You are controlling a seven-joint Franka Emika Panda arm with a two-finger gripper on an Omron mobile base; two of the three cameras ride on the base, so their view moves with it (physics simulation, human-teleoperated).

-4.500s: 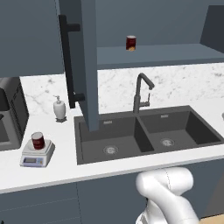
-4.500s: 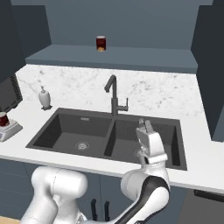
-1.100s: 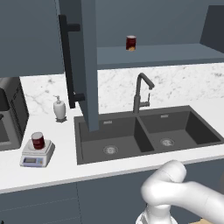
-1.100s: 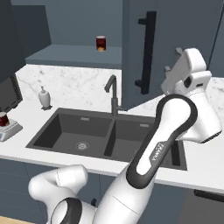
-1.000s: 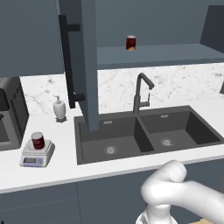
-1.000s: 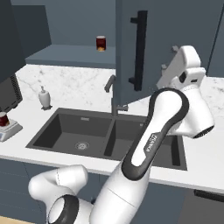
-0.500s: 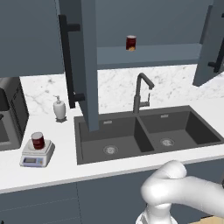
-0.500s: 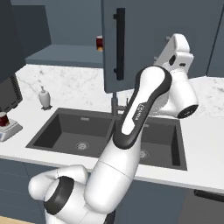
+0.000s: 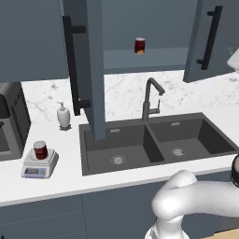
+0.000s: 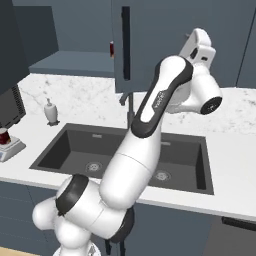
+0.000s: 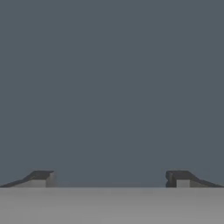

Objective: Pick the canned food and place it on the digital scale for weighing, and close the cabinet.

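The canned food, dark red with a pale top, stands on the digital scale on the counter at the left; it also appears at the left edge as the canned food on the scale. The cabinet's left door stands wide open. Its right door is partly swung in, and the arm's hand is raised in front of that door. My gripper is open, fingertips spread, facing a flat slate-blue surface with nothing between them.
A second dark-red can with an orange mark sits on the cabinet shelf. A black double sink with a dark faucet lies below. A white soap dispenser and a dark appliance stand left.
The cabinet's right door has swung steadily inward from wide open, and the raised arm has followed it leftward. The can on the scale and the left door have not moved.
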